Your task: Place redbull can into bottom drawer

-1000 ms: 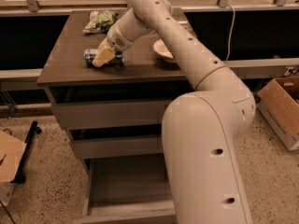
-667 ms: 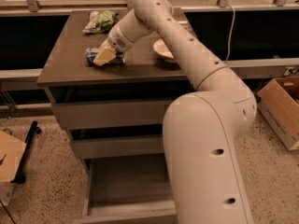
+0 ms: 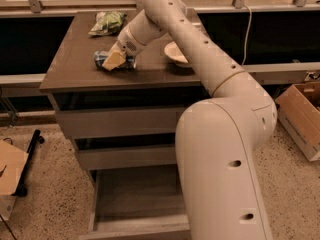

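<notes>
The biggest thing here by far is the cream-white robot arm (image 3: 215, 109). It fills the right half of the view and reaches up and over to the left across the dark brown wooden counter (image 3: 70, 69).

Under the counter there's a stack of three grey drawers. The two shallower grey drawers (image 3: 115, 123) look pushed in, while the wide grey bottom drawer (image 3: 135, 196) is pulled out toward us, and we can see its plain grey interior with nothing in it.

Off to the right on the speckled floor there's an open brown cardboard box (image 3: 300, 116).

On the counter, the shallow white bowl (image 3: 173, 54) sits just behind the arm, partly hidden by it. The crumpled green-and-white bag (image 3: 107, 22) is near the back edge.

The slim blue-and-silver redbull can (image 3: 100, 59) is lying on its side on the counter, in front of the bag and well left of the bowl, so it's nowhere near the drawer. The end effector (image 3: 114, 60) is right down on the middle of the can, with the can's blue ends poking out either side. It's actually clamped on the can, not just sitting around it.
</notes>
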`<move>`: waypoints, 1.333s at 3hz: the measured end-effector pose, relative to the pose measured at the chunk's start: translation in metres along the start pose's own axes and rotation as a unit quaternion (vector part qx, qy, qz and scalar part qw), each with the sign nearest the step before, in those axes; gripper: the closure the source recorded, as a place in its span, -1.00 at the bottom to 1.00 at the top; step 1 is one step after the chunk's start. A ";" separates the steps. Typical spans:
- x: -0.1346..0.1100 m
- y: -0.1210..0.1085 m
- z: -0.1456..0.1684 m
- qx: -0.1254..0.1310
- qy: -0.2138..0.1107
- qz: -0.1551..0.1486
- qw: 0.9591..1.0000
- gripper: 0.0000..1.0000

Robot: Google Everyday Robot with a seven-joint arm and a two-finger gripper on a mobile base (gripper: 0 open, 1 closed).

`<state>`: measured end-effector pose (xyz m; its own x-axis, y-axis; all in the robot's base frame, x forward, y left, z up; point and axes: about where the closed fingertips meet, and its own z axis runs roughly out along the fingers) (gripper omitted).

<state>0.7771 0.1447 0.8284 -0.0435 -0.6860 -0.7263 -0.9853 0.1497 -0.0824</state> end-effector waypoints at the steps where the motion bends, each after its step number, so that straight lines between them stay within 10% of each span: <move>1: 0.000 0.000 0.000 0.000 0.000 0.000 1.000 1.00; 2: -0.001 0.000 -0.001 0.000 0.000 0.000 1.000 1.00; 4: -0.001 0.000 -0.001 0.000 0.000 0.000 1.000 0.18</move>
<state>0.7770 0.1447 0.8299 -0.0435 -0.6860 -0.7263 -0.9853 0.1496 -0.0823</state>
